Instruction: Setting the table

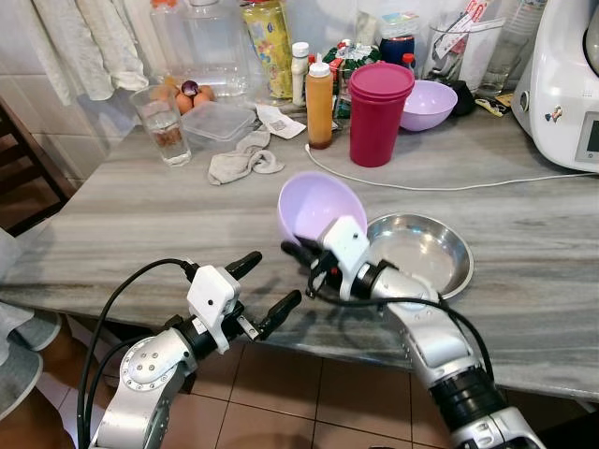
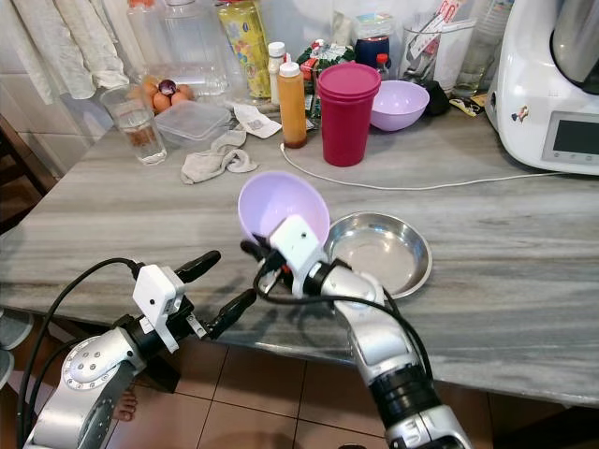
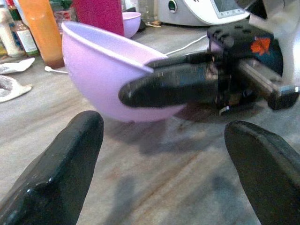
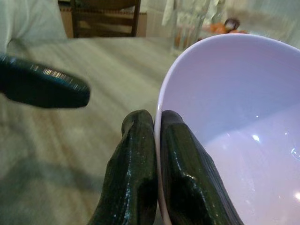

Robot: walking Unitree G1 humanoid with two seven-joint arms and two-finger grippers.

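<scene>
A lilac plastic bowl (image 1: 318,204) is held tilted on its side just above the grey marbled table (image 1: 140,220), left of a steel dish (image 1: 421,251). My right gripper (image 1: 301,251) is shut on the bowl's rim, one finger inside and one outside (image 4: 140,164). My left gripper (image 1: 267,290) stands open near the table's front edge, just left of the bowl, its fingertips (image 3: 70,154) pointing at the bowl (image 3: 108,70). A second lilac bowl (image 1: 429,103) and a stack of magenta cups (image 1: 377,112) stand at the back.
At the back are an orange bottle (image 1: 319,103), a glass of water (image 1: 164,124), a clear lidded box (image 1: 218,122), eggs, a crumpled cloth (image 1: 243,161) and a white appliance (image 1: 566,84). A white cable (image 1: 421,182) crosses the table. A chair (image 1: 23,178) stands left.
</scene>
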